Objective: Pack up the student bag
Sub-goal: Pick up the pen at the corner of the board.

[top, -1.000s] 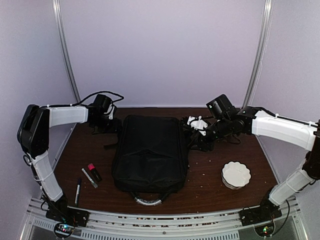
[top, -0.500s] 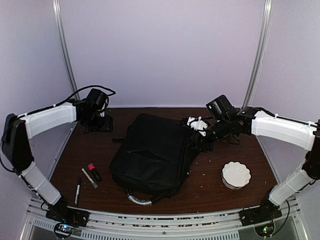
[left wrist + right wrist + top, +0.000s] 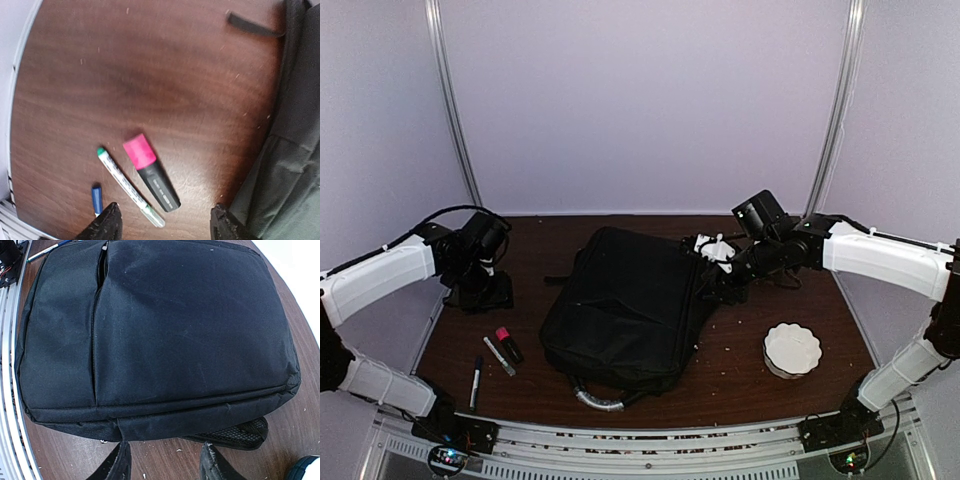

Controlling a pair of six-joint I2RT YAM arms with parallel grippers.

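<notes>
The left gripper [image 3: 166, 215] and right gripper [image 3: 166, 449] are shown whole, with much of their arms; both are spread and empty. The student bag [image 3: 625, 305], black and soft, is laid skewed at mid-table [image 3: 740, 372], its grey handle [image 3: 600, 402] turned to 6 o'clock.

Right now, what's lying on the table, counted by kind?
Bag: 1
Bowl: 1
Writing tools: 3 (highlighter, marker, pen)
Total: 5
</notes>
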